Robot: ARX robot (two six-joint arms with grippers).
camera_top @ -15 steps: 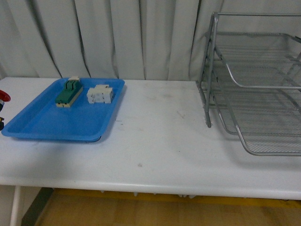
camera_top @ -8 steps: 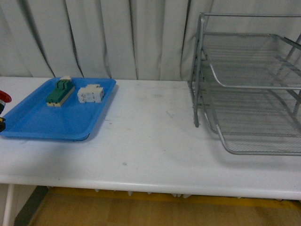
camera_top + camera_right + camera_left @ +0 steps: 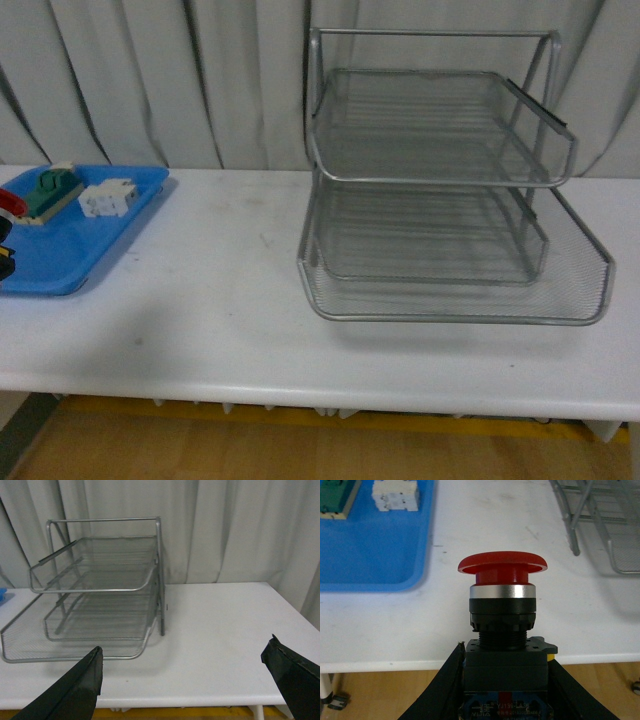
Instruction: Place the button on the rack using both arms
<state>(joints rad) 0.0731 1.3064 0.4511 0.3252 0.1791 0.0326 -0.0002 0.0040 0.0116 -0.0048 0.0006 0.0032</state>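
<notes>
Comparing with half a second ago, the rack is found shifted from the right of the front view to its middle, and the blue tray pushed to the left edge; the view is judged to have been turned toward the rack, nothing on the table being displaced. Button: held upright, red cap uppermost, its dark body clamped in the left gripper, carried over the near table edge, well apart from the rack. Right gripper: spread wide, nothing held, faced toward the rack's side. Delivery is judged begun, placement not yet made. Also listed: green-topped switch block and white terminal block, both lying in the blue tray. Bare tabletop lies between button and rack; no obstruction is noted.
</notes>
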